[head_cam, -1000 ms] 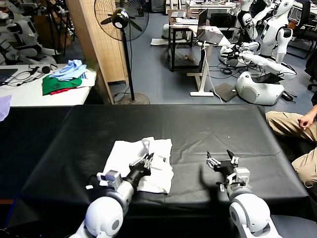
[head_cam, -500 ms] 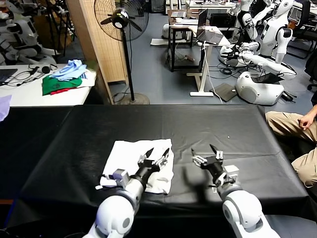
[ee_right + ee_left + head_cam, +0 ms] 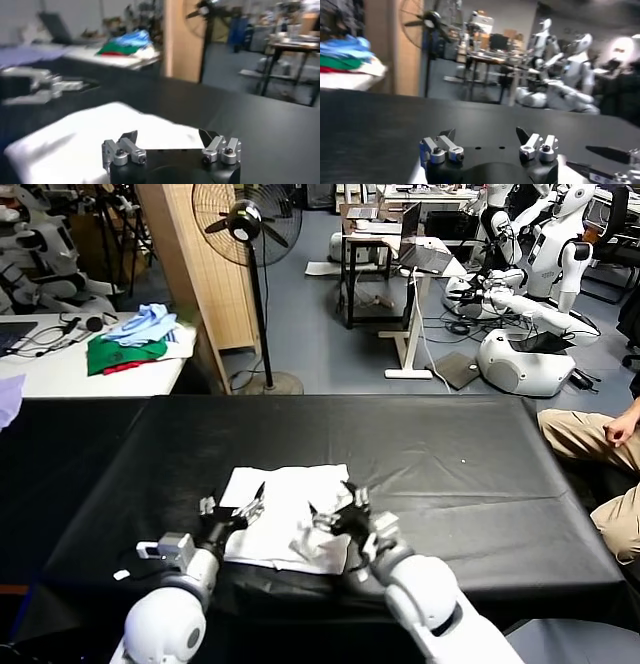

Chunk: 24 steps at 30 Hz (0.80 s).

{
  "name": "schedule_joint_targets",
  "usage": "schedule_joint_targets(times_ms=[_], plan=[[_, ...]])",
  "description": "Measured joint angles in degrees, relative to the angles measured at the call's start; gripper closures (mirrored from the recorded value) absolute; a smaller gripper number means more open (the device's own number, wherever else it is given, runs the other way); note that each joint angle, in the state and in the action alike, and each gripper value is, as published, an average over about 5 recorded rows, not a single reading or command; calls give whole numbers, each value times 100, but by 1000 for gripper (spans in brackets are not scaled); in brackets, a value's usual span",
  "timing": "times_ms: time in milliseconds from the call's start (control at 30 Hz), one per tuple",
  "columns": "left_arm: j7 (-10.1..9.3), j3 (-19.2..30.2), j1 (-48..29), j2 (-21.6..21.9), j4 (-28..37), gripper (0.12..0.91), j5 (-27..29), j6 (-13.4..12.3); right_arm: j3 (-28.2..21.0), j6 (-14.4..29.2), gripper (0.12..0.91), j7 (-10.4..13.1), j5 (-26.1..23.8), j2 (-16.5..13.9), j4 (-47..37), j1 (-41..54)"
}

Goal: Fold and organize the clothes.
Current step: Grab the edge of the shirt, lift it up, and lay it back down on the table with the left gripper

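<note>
Two grippers are seen low over the near half of the black table (image 3: 480,484), one on each side of the white T-shirt (image 3: 285,514). The left gripper (image 3: 232,509) is held at the shirt's near left edge with its fingers spread wide and nothing between them; in its own wrist view the fingers (image 3: 532,145) stand apart over bare black cloth. The right gripper (image 3: 335,509) is held at the shirt's near right corner, likewise spread and empty, and in its wrist view the white cloth lies just past the fingertips.

The T-shirt lies on the table's near middle as a rough folded rectangle, flat over most of its area. No print can be seen on the upward face.

The shirt is judged to be light, soft and limp: it will sag from any grip, drag and wrinkle if pulled along the table cover, and it cannot be pushed from an edge without buckling. Breakage is not a concern. A hold is best taken at the corners or along a free edge, pinching through all layers so that the fold is not pulled apart, with both corners lifted together.

Farther off, on a white side table (image 3: 60,374), a heap of green, blue and red clothes (image 3: 135,339) is left apart, and a standing fan (image 3: 245,224) is seen to the right of it.
</note>
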Motion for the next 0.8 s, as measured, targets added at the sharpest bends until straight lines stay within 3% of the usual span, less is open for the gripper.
schedule_joint_targets(times_ms=[200, 433, 667, 800], plan=[[-3, -102, 28, -24, 81, 232, 21, -4, 99, -342, 227, 409, -1087, -96, 200, -311], [7, -269, 45, 10, 177, 232, -43, -45, 666, -396, 227, 828, -2121, 78, 517, -879], [30, -431, -10, 6, 359, 232, -252, -108, 1071, -100, 227, 989, -2064, 333, 899, -1527], [83, -534, -99, -67, 526, 232, -703, -106, 1263, 343, 227, 999, -1767, 453, 1056, -1922]])
